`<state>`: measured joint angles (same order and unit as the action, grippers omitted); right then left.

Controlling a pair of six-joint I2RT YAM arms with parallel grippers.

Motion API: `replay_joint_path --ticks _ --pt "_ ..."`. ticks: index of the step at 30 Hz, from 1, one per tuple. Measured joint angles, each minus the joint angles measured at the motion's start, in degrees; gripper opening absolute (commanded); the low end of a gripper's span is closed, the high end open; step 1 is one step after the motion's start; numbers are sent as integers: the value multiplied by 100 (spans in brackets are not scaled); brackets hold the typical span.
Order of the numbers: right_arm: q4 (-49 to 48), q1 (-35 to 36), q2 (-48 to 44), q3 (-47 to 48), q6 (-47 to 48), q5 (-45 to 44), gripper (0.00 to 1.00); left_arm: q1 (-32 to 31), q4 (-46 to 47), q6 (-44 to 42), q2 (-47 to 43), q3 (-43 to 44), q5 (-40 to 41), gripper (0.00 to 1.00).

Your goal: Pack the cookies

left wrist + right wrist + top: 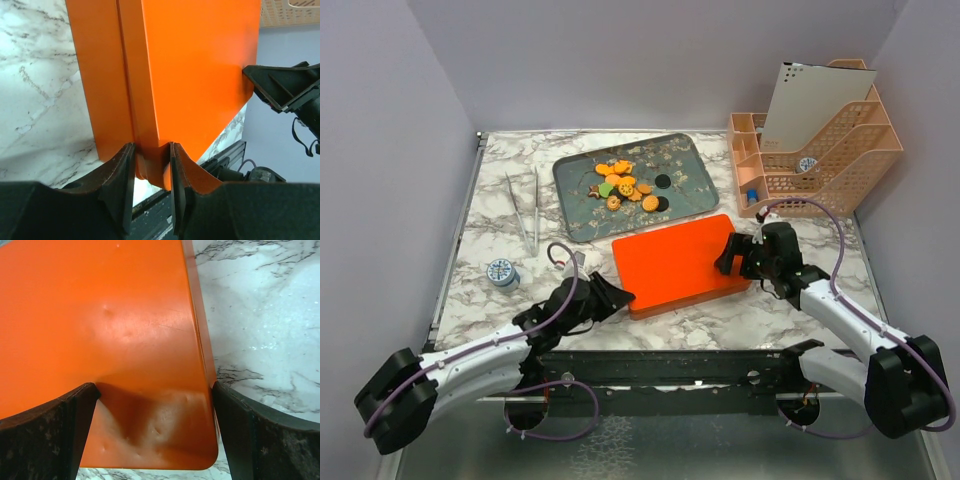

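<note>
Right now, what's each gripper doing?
Left gripper: closed on the orange box edge.
Right gripper: open, straddling the orange box's corner.

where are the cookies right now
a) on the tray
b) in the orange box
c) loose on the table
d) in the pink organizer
a: the cookies lie heaped on the tray, behind the closed orange box.

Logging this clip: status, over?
Left gripper jaws clamped on orange box corner. Right gripper jaws open astride its right corner. Cookies on tray, unpacked. Box closed.
</note>
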<state>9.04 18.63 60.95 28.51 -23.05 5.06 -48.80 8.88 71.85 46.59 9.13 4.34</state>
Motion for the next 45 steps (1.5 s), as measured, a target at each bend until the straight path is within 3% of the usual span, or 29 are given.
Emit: replay_joint_path --ticks 13,23,31,37,45 --pt "-52 -42 -192 -173 -9 -483 99 42 396 -796 1628 820 647 11" --pt "-168 -48 -221 -234 -22 -549 100 44 448 -946 1711 881 719 39" --pt "251 55 -326 -22 -136 -544 100 511 -505 -1384 1217 1106 595 56" --pt "391 66 -249 527 -68 -660 100 1303 -973 -1926 1169 1534 511 57" --pt "365 -118 422 1241 247 -1147 100 1904 -354 -2151 2079 2024 236 53"
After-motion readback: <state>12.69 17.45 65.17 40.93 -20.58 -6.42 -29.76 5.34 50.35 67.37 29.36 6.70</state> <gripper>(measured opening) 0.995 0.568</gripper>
